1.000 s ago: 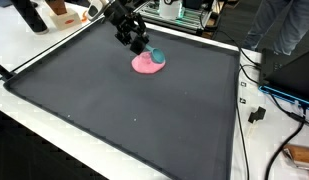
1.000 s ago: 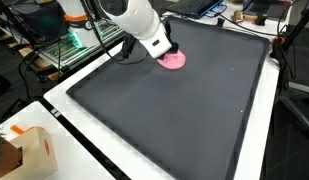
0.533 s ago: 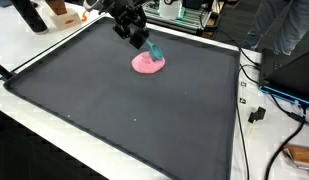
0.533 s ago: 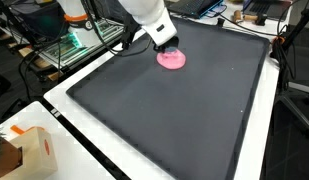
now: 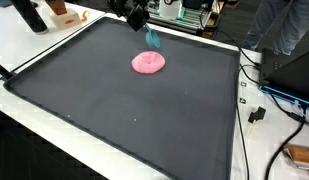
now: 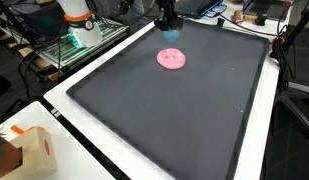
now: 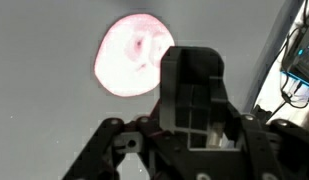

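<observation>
Small teal object (image 5: 152, 38) hangs aloft in the pincer (image 5: 147, 31), at 12 o'clock of the round pink disc (image 5: 147, 63) lying flat below.

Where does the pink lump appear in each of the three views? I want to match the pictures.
In an exterior view: pink lump on the mat, upper middle, below the gripper.
In an exterior view: lump upper middle, below the gripper.
Wrist view: lump upper left, above the gripper.
Shared landmark: the gripper, holding a teal thing above the lump in both exterior views.
</observation>
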